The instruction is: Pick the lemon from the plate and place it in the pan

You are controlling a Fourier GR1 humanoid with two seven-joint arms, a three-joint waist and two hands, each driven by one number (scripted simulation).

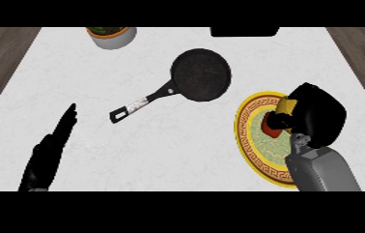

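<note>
At near left, left hand [44, 157] is resting on its edge on the counter [178, 150], fingers straight and released, holding nothing. It's well apart from everything, likely parked so it's out of the working arm's way.

Near right: right hand [319, 116] comes in over the plate [246, 145], palm down, and covers the plate's right half. Its fingers are curled, not straight. The lemon [287, 104] shows as a small yellow patch at the hand's left edge, with black fingers above and below it, so I read the hand as grasping the lemon, mostly hiding it. Can't tell if the lemon is lifted or sitting on the plate, but it's over the plate either way, not in the pan.

A red item [269, 127] sits on the plate just beside the lemon, touching or under the lower fingers. It isn't the target and there's a risk of nudging it.

Mid-counter, the pan [202, 76] lies flat with nothing in it, up and left of the plate and close by. Its handle [139, 105] points toward the near left, away from the right hand, so the bowl is open for a short carry.

Far left: pot [112, 37] with greenery. Far edge: dark object [245, 32], cut off.
</note>
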